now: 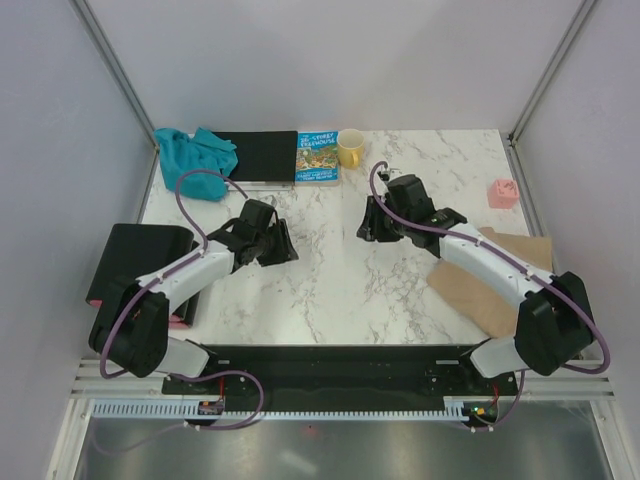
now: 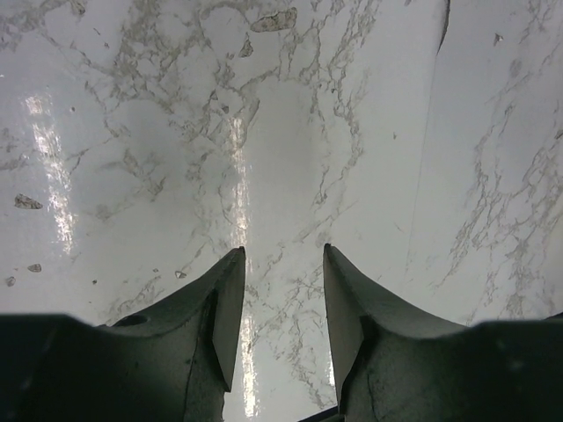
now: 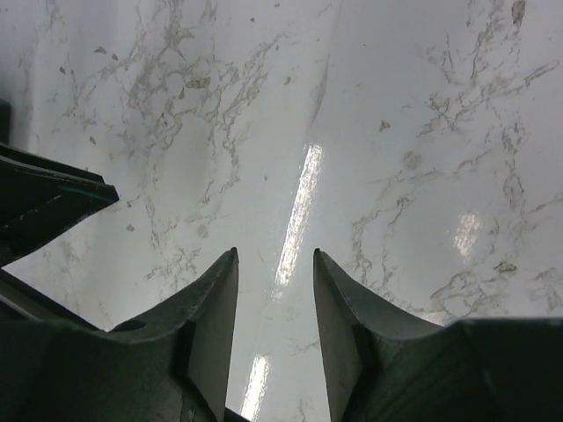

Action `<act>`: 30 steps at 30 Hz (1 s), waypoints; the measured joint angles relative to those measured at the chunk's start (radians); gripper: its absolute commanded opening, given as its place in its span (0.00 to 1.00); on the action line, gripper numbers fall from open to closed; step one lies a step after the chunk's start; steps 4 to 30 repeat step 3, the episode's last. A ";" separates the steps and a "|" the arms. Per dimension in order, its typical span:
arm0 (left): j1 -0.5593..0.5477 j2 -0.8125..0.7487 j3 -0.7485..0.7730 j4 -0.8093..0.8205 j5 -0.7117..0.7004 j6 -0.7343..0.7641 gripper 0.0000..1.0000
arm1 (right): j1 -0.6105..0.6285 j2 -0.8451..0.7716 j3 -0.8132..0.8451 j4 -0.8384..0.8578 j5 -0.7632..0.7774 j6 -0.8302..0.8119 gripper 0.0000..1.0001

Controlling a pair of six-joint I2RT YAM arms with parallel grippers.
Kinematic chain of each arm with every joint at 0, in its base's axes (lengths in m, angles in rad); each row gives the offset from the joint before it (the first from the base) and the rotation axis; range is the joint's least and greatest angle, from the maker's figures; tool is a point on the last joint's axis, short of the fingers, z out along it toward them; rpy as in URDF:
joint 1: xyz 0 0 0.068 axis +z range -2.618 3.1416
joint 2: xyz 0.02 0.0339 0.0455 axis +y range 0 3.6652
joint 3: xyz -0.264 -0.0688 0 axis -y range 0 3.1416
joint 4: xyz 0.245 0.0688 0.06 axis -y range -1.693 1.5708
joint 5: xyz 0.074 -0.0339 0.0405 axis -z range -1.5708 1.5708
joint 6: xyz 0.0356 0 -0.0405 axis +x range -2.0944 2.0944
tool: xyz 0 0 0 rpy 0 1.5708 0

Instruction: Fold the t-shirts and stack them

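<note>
A tan-beige t-shirt [image 1: 492,280] lies flat at the table's right side, partly under my right arm. A teal-blue garment [image 1: 192,158] sits crumpled at the far left corner. My left gripper [image 1: 285,243] hangs over bare marble left of centre, open and empty; its fingers [image 2: 224,308] show only marble between them. My right gripper [image 1: 370,222] is over bare marble right of centre, open and empty; its fingers [image 3: 220,308] frame only marble. Neither gripper touches any cloth.
A flat black board [image 1: 262,157], a colourful picture book [image 1: 317,158] and a yellow mug [image 1: 351,148] stand along the far edge. A small pink object [image 1: 502,193] sits far right. A black holder [image 1: 140,260] with something pink under it lies at the left edge.
</note>
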 measured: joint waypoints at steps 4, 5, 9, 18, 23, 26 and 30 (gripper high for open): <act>-0.001 0.000 0.000 -0.007 -0.001 0.000 0.48 | 0.000 0.002 -0.014 0.061 -0.021 0.004 0.46; -0.001 0.000 0.000 -0.007 -0.001 0.000 0.48 | 0.000 0.002 -0.014 0.061 -0.021 0.004 0.46; -0.001 0.000 0.000 -0.007 -0.001 0.000 0.48 | 0.000 0.002 -0.014 0.061 -0.021 0.004 0.46; -0.001 0.000 0.000 -0.007 -0.001 0.000 0.48 | 0.000 0.002 -0.014 0.061 -0.021 0.004 0.46; -0.001 0.000 0.000 -0.007 -0.001 0.000 0.48 | 0.000 0.002 -0.014 0.061 -0.021 0.004 0.46; -0.001 0.000 0.000 -0.007 -0.001 0.000 0.48 | 0.000 0.002 -0.014 0.061 -0.021 0.004 0.46; -0.001 0.000 0.000 -0.007 -0.001 0.000 0.48 | 0.000 0.002 -0.014 0.061 -0.021 0.004 0.46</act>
